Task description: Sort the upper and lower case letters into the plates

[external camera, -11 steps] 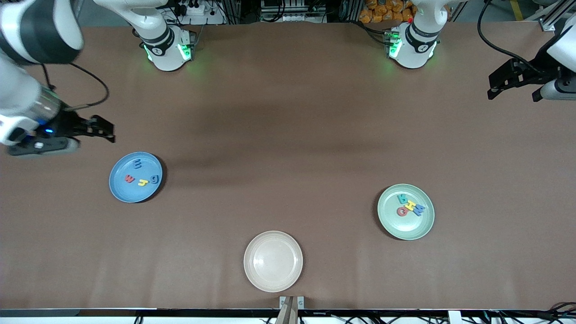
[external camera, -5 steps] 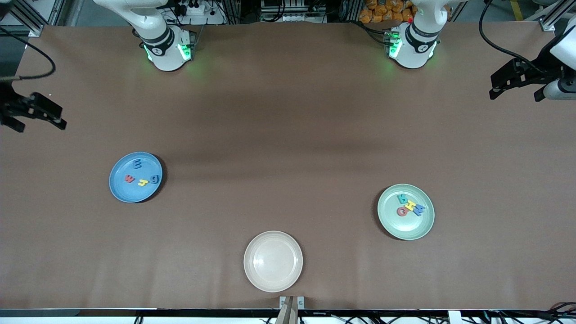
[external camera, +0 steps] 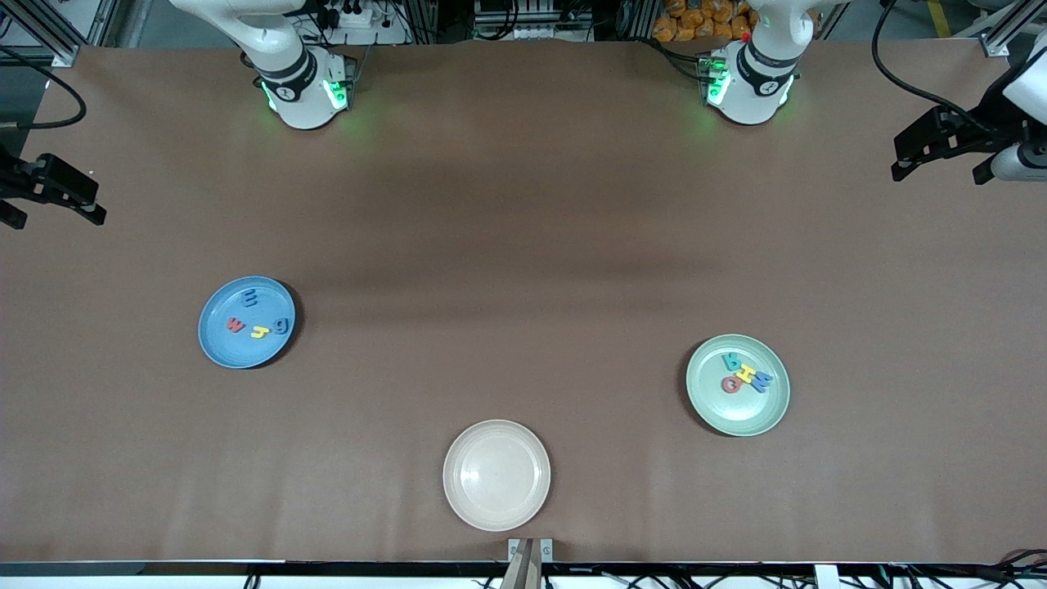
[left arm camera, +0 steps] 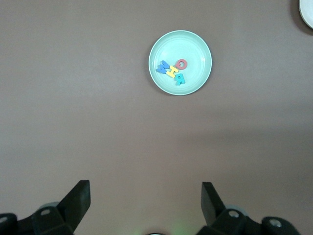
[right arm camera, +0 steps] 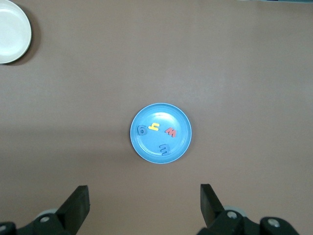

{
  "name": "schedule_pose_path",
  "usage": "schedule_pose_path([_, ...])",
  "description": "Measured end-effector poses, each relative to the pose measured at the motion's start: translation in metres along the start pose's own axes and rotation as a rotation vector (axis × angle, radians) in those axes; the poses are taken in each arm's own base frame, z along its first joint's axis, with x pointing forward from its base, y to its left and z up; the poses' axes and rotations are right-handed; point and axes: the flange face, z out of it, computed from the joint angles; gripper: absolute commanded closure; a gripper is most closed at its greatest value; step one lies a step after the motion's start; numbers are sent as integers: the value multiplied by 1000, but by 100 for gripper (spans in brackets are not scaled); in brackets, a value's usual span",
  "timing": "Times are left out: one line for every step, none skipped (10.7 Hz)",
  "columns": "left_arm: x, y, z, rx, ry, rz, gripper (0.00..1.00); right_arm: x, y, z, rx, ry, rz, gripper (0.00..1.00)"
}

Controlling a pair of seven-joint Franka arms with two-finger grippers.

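Brown table [external camera: 523, 245], four letters [external camera: 258, 317] laid in the sky blue plate [external camera: 214, 343], four [external camera: 744, 373] in the mint plate [external camera: 740, 413], left gripper [left arm camera: 145, 198] and right gripper [right arm camera: 145, 200] held high over the table's ends, fingers spread, empty.

brown matte table [external camera: 523, 245] | sky blue round plate [external camera: 221, 343] toward right arm's end | pale mint green round plate [external camera: 736, 413] toward left arm's end | cream round plate [external camera: 496, 475] between them, nearest the front camera
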Motion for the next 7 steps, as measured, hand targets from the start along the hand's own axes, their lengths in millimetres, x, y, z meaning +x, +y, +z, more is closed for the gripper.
schedule_pose_path([0, -2, -1, 0, 1, -3, 0, 0, -1, -1, 0, 1, -2, 0])
schedule_pose_path([0, -3, -1, 0, 1, -6, 0, 0, -1, -1, 0, 1, -3, 0])
schedule_pose_path([0, -4, -1, 0, 1, -7, 0, 0, -2, -1, 0, 0, -3, 0])
schedule_pose_path([0, -5, -1, 0, 2, -8, 0, -1, -3, 0, 1, -10, -5, 0])
schedule_pose_path([0, -5, -1, 0, 2, -9, 0, -2, -3, 1, 2, -22, -5, 0])
schedule_pose_path([0, -5, -1, 0, 2, -9, 0, -2, -3, 1, 2, -24, -5, 0])
schedule_pose_path([0, -5, -1, 0, 2, -9, 0, -3, -3, 1, 2, -25, -5, 0])
